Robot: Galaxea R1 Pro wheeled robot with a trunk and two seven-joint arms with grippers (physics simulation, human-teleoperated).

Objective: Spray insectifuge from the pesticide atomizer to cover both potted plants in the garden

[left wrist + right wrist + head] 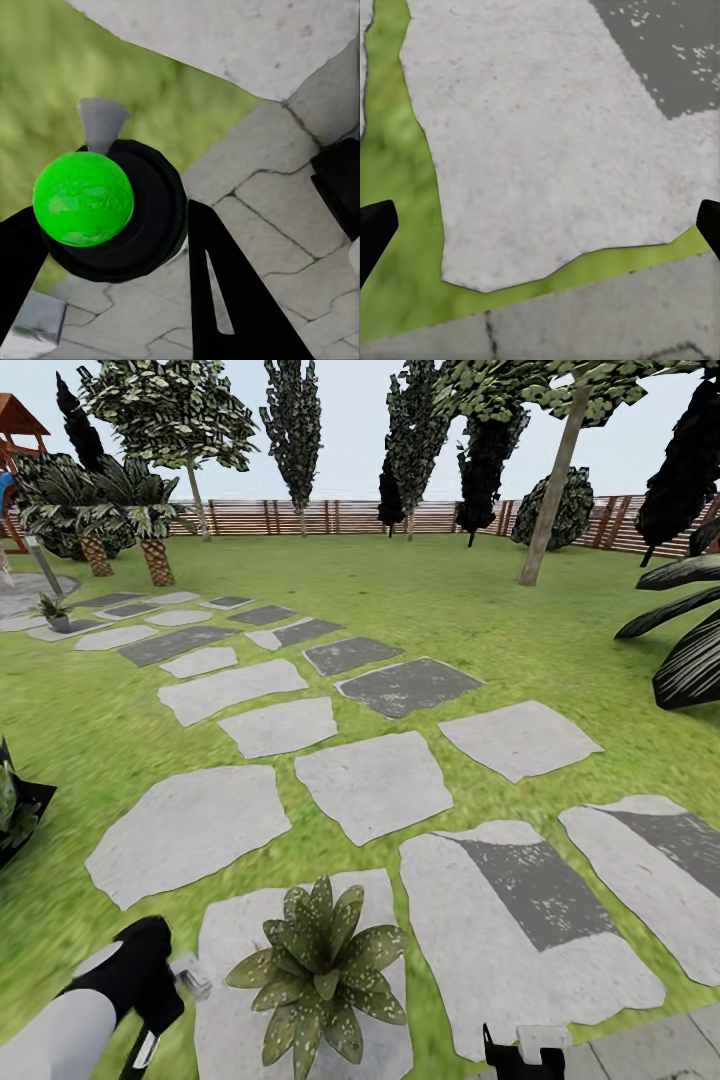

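The left pincer (112,247) is clamped on the sprayer (105,214): in the left wrist view its two black fingers (225,292) sit on either side of a round black body topped by a bright green ball, with a pale grey nozzle tip sticking out beyond. Below it lie grey paving, a strip of lawn (90,75) and the edge of a pale stepping stone (240,37). In the head view the left pincer (150,1000) hangs at the near left, with a small pale part of the sprayer (192,975) jutting toward the plant just beside it.

That potted plant (318,960) is a low rosette of broad pointed green leaves standing on the nearest stepping stone (240,940); fine whitish specks (372,945) dot its leaves.

The right pincer (540,225) is wide apart and holds nothing; its black fingertips (375,232) show over a pale stone and a band of grass. In the head view the right pincer (520,1055) peeks up at the near edge.

Farther out, a path of grey stones crosses the lawn toward a second small potted plant (52,610) far off at the left. A brown slatted fence (300,517) and dark trees (293,420) close the garden.
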